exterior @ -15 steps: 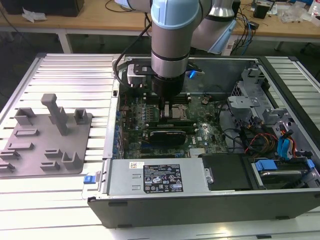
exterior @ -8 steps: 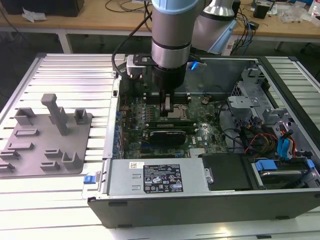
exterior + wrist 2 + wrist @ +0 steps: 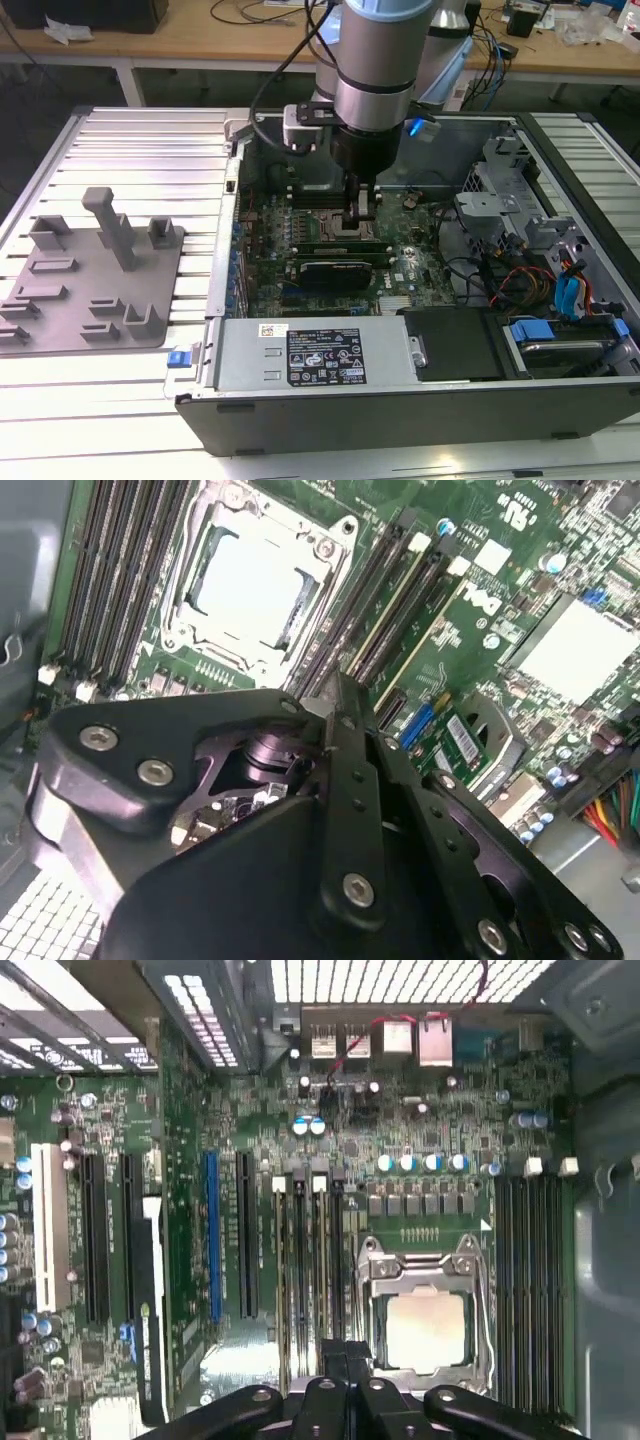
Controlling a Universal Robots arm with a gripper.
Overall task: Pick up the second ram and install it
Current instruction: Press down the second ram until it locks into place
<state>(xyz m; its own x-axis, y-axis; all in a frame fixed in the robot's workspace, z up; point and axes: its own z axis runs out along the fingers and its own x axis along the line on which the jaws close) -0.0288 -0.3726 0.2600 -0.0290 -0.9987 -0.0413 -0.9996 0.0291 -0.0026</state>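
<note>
In the exterior view the gripper (image 3: 362, 213) stands low inside the open computer case (image 3: 400, 400), just beside the CPU socket (image 3: 322, 195). The second ram (image 3: 348, 243) lies in its slot near the fingers. In the second wrist view the fingers (image 3: 345, 750) are pressed together over the memory slots (image 3: 390, 600). In the first wrist view the fingers sit beside the socket. The board looks light, stiff and fragile, best held by its long edges. Labels show, none worth reading.

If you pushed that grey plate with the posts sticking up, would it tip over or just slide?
Probably slide: the grey plate lies flat and wide on the ribbed table, so tipping seems unlikely. It looks like one stiff plastic piece, likely light. Its tall post might snag if bumped.
</note>
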